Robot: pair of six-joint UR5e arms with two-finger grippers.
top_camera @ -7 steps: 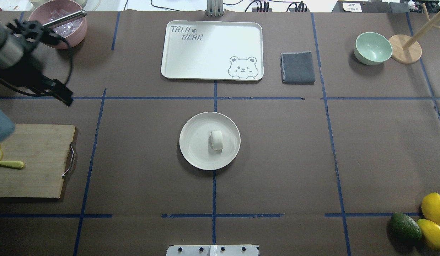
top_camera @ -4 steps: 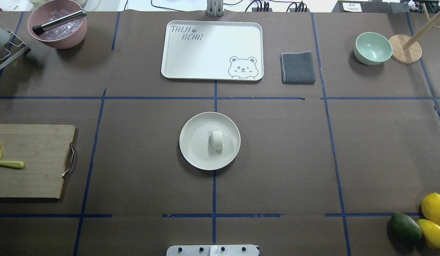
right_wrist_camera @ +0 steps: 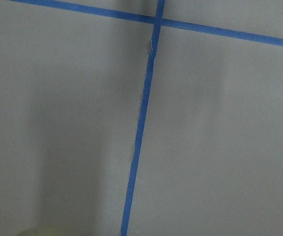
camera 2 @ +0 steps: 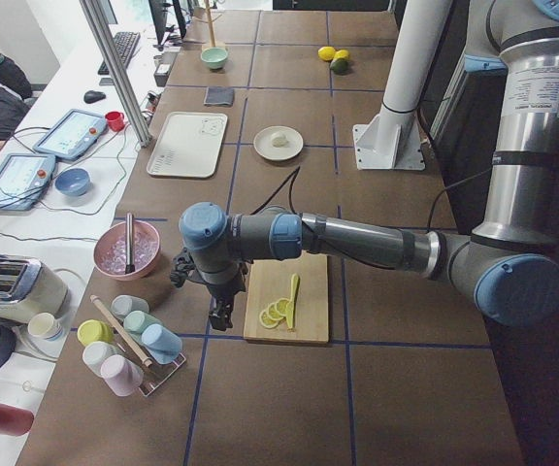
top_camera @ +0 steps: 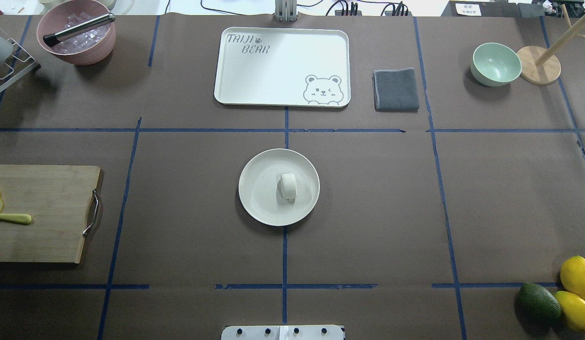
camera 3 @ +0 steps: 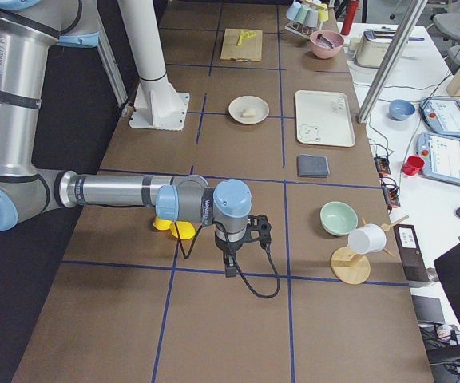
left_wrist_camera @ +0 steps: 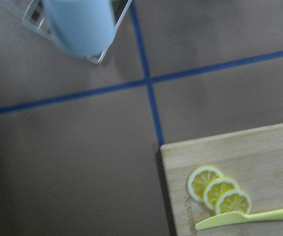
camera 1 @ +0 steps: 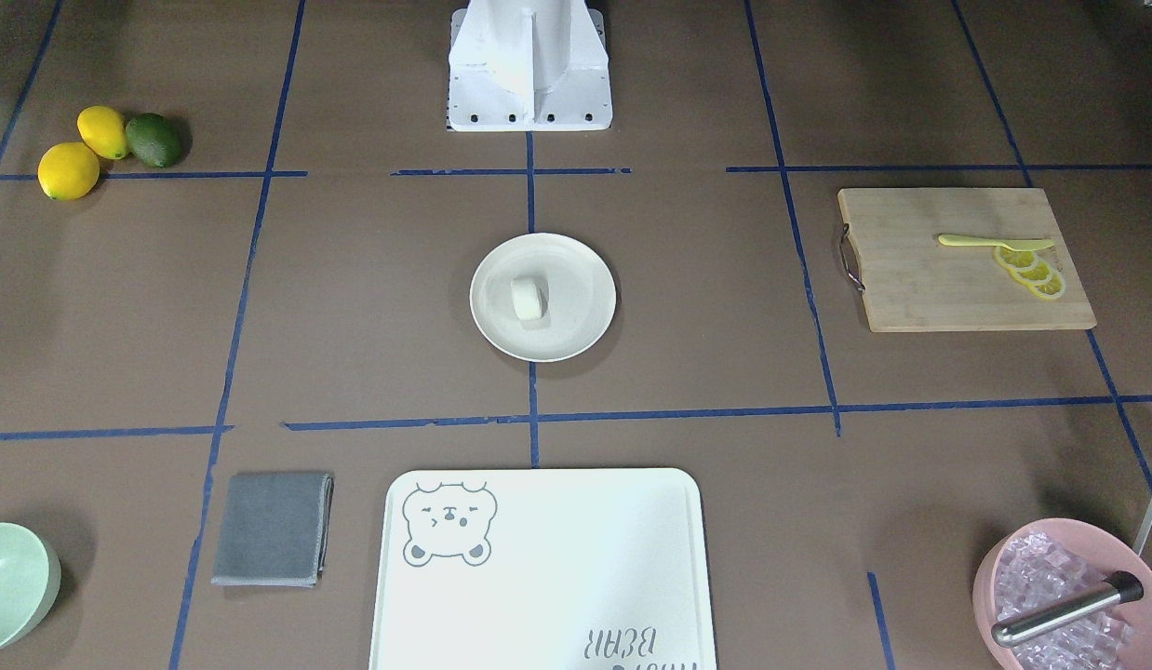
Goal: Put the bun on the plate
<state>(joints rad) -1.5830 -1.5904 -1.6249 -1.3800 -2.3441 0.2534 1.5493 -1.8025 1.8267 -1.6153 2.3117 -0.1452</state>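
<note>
The small white bun [top_camera: 288,186] lies on its side just right of centre on the round cream plate [top_camera: 259,189] in the middle of the table, with nothing touching it. The front view shows the same bun [camera 1: 529,298] on the plate [camera 1: 581,312]. Neither arm appears in the overhead or front view. My left gripper [camera 2: 223,316] hangs over the table's left end, beside the cutting board, far from the plate. My right gripper [camera 3: 230,267] hangs over bare table near the right end. I cannot tell whether either is open or shut.
A bear-print tray [top_camera: 281,66], a grey cloth [top_camera: 396,89] and a green bowl [top_camera: 495,63] stand along the far side. At the left are a cutting board [top_camera: 42,212] with lemon slices and a pink bowl [top_camera: 77,33]. Lemons [top_camera: 577,276] and an avocado lie at the near right.
The left arm, at the overhead view's upper left a second ago, has pulled out of that view to the left. Bun and plate have not moved.
</note>
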